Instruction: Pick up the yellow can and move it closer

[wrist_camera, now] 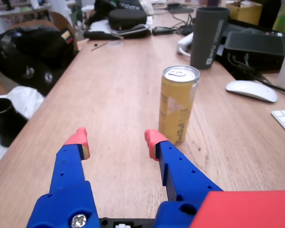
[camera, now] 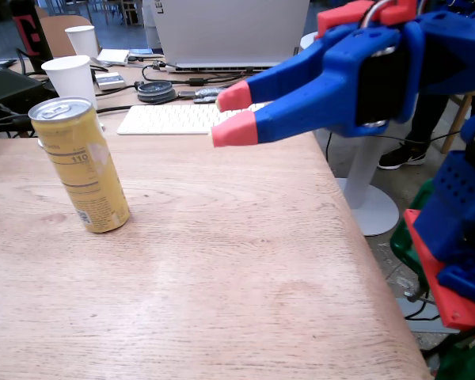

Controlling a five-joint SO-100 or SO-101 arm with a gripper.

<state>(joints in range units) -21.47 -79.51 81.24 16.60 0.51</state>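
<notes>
The yellow can stands upright on the wooden table, left of centre in the fixed view, silver top and white label with "110" showing. In the wrist view the yellow can stands just beyond and right of my right fingertip. My gripper is blue with pink tips and hovers above the table, well to the right of the can in the fixed view. In the wrist view my gripper is open with bare wood between its fingers. It holds nothing.
Two white paper cups stand behind the can, with a white keyboard and a laptop at the back. A tall grey tumbler, a white mouse and black bags lie beyond. The table's right edge drops off.
</notes>
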